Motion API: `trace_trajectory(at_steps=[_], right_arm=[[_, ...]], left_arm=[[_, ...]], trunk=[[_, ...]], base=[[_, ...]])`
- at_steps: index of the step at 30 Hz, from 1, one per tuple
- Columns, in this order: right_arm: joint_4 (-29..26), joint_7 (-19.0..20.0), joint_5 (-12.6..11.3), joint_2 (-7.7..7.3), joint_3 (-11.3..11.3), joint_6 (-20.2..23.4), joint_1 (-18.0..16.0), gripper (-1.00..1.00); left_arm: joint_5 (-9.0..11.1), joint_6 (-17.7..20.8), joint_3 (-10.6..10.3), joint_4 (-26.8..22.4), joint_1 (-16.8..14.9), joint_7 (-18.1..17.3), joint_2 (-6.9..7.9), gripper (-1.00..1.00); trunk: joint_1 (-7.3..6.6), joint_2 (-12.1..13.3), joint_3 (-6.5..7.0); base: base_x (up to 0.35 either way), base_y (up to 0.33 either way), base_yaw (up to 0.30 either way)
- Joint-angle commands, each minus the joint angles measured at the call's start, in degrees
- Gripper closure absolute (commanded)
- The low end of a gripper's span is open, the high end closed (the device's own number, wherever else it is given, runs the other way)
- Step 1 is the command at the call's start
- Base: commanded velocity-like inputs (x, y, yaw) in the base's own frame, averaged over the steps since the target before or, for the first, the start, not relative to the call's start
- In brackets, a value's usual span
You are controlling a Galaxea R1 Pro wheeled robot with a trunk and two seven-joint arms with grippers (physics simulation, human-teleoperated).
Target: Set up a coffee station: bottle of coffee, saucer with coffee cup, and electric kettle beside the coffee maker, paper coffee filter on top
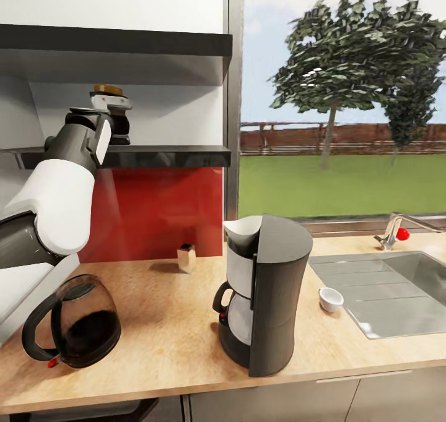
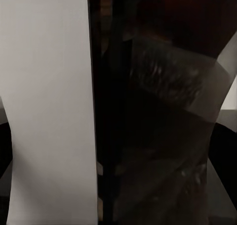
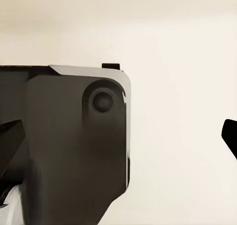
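Coffee bottle (image 1: 110,116) sits on the shelf (image 1: 167,156) with the left claw (image 1: 114,124) right at it, can't tell if it's clamped. Coffee maker (image 1: 266,292), kettle (image 1: 77,329), cup (image 1: 330,299) share the surface (image 1: 161,323).

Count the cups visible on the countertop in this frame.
1. A small white cup stands on the countertop, between the coffee maker and the sink. The coffee maker could hide others.
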Motion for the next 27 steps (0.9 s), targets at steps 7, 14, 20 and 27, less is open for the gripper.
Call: trace_trajectory(at_steps=[7,14,20,27], right_arm=[[0.04,-0.01,-0.03,-0.01,-0.16,-0.16,-0.03,-1.0],[0.04,-0.01,-0.04,-0.01,-0.17,-0.18,-0.04,-1.0],[0.04,-0.02,-0.04,-0.01,-0.17,-0.19,-0.02,-1.0],[0.04,-0.01,-0.09,-0.01,-0.17,-0.16,-0.01,-1.0]], left_arm=[[0.01,0.23,0.12,-0.21,-0.1,0.06,-0.11,1.0],[0.12,2.94,-0.07,-4.79,-0.03,0.01,-0.24,1.0],[0.02,4.26,-0.21,-7.13,0.0,-2.29,-0.21,1.0],[-0.04,4.4,-0.19,-7.4,0.06,-3.41,-0.12,1.0]], trunk=[[0.02,-0.04,-0.03],[0.02,-0.04,-0.03],[0.02,-0.04,-0.03],[0.02,-0.04,-0.03]], base=[[-0.003,0.0,0.0],[-0.175,-0.104,-0.004],[-0.275,-0.116,-0.186],[-0.086,-0.032,-0.259]])
